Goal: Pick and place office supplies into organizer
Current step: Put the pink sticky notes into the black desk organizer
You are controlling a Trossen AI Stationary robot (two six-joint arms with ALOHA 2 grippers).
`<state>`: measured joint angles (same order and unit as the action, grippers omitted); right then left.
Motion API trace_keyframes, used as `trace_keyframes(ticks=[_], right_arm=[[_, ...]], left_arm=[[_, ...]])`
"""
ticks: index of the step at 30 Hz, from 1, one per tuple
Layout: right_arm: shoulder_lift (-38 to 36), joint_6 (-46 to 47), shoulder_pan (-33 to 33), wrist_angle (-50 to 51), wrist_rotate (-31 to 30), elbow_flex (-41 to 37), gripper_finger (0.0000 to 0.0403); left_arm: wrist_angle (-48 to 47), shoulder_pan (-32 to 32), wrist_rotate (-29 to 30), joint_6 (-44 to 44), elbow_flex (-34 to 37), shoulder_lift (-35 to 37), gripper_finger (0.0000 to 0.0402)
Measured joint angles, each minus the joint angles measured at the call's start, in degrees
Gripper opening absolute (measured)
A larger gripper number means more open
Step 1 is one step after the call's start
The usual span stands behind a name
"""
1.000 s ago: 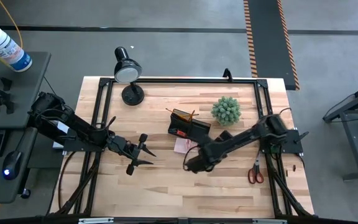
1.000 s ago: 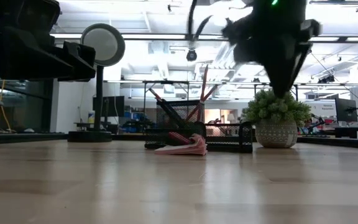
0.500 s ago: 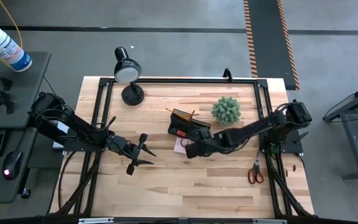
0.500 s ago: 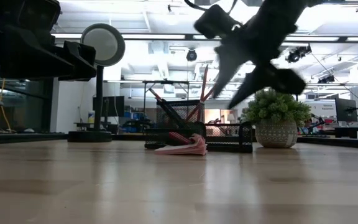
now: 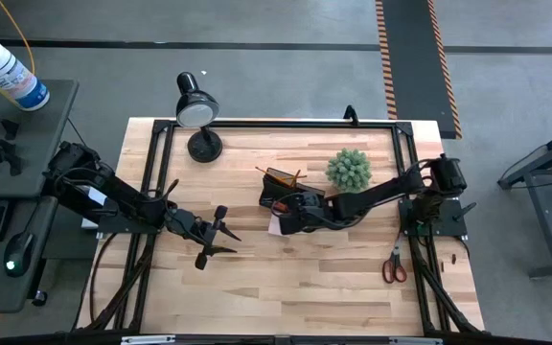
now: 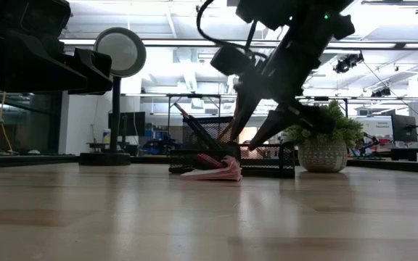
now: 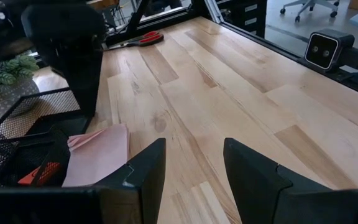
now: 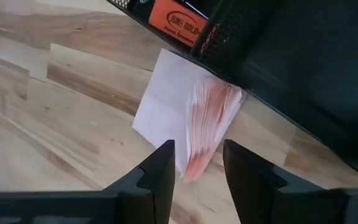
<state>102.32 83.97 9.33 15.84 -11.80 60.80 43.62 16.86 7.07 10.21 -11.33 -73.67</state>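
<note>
Right gripper (image 5: 278, 218), jaws parted and empty, hung over the pink sticky-note pad (image 5: 278, 223) lying on the table just in front of the organizer (image 5: 291, 195), which already held pencils, while the scissors (image 5: 393, 265) lay unplaced well apart and the left gripper (image 5: 220, 238) waited open.

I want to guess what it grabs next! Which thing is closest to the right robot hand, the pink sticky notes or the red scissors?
The pink sticky notes. The right hand hovers open right over them beside the organizer, while the red scissors lie far off near the table's right edge.
</note>
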Motion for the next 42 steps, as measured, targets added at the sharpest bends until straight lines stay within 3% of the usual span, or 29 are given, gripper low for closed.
trace_keyframes(ticks=[21,26,34,42], right_arm=[[6.0,-0.1,-1.1,-5.0,-1.2,0.1,0.0126],[6.1,-0.4,-1.1,-4.7,-1.6,0.1,0.0093],[7.0,-3.8,-1.0,-4.6,-2.2,0.1,0.0007],[7.7,-7.1,0.2,-5.1,-5.0,0.1,0.0002]], left_arm=[[-0.1,0.0,0.0,0.0,0.0,0.0,0.0150],[-0.1,0.0,0.0,0.0,0.0,0.0,0.0150],[-0.1,0.0,0.0,0.0,0.0,0.0,0.0150],[-0.1,0.0,0.0,0.0,0.0,0.0,0.0150]])
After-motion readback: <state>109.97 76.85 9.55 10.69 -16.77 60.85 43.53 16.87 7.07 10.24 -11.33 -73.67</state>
